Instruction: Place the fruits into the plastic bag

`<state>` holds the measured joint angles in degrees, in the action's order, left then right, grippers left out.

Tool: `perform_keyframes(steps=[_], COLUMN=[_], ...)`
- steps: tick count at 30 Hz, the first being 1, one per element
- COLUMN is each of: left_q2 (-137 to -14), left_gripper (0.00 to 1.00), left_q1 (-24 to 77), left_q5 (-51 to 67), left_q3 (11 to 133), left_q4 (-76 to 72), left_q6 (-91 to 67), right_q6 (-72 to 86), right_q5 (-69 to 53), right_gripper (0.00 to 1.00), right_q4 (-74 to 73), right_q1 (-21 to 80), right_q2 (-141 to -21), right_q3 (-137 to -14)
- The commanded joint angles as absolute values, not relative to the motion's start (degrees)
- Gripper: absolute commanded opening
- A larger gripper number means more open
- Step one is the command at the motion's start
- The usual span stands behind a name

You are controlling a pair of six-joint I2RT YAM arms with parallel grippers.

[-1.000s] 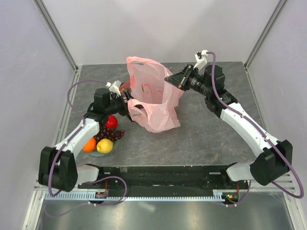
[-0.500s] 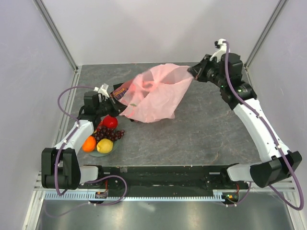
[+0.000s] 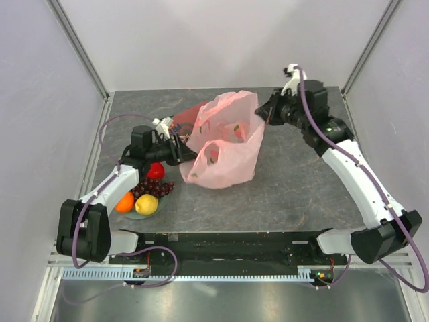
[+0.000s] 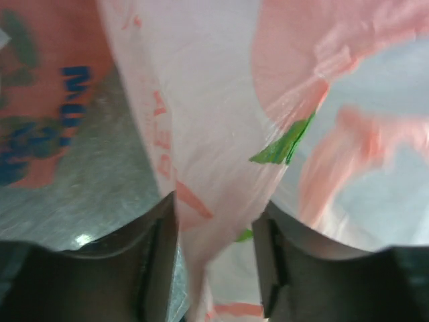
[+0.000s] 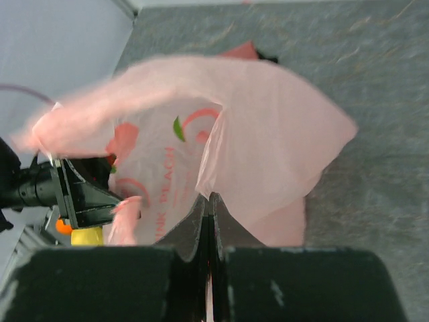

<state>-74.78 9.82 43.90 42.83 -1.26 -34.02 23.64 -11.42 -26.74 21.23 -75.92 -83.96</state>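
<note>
A grey, stone-patterned table (image 3: pixel 295 194) fills the floor of a white-walled booth. Judging by how things lie on it, the task has hardly started. The red apple (image 3: pixel 155 170), dark grapes (image 3: pixel 153 188), orange (image 3: pixel 125 202) and yellow lemon (image 3: pixel 146 204) are all heaped on the pale green plate (image 3: pixel 134 216) at the left, and no fruit shows inside the plastic bag (image 3: pixel 228 144). The bag stands mid-table just beside the plate, held up between the two arms, so every fruit is yet to be moved. The left gripper (image 4: pixel 214 208) has its jaws half open around a bunched fold of the pink film. The right gripper (image 5: pixel 206 200) is pinched fully together on the bag's far edge, with only thin film between its fingers.
</note>
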Motion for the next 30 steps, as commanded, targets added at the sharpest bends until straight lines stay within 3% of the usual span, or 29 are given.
perform_keyframes(steps=[1,7,14,18,21,25,30], left_q2=[-75.5,-70.5,-60.5,-55.5,-50.4,-47.0,-48.3], left_gripper=[0.58,0.67,0.84,0.86,0.89,0.91,0.97], left_q1=[14.1,14.2,13.4,12.9,12.2,11.7,8.1], left_q5=[48.4,38.8,34.5,32.3,21.0,-3.8,-12.2], left_q3=[46.7,48.5,48.0,47.2,46.2,48.8,50.6], left_q4=[-4.4,5.6,6.9,7.6,12.4,25.5,35.5], left_q6=[-30.0,-23.3,-22.1,-23.4,-26.3,-28.2,-31.0], right_q6=[27.1,31.2,34.4,34.6,34.5,32.4,29.5], right_q5=[-9.6,-4.3,-1.7,-1.8,-3.0,-5.0,-8.5], right_gripper=[0.00,0.00,0.00,0.00,0.00,0.00,0.00], right_q4=[-25.9,-25.1,-24.8,-24.0,-24.0,-23.9,-24.3], right_q1=[25.9,27.5,28.2,29.4,30.1,31.2,31.6], right_q2=[-77.9,-78.3,-79.5,-80.4,-80.9,-81.5,-83.7], right_q3=[-79.9,-77.9,-79.1,-80.5,-81.2,-81.9,-84.2])
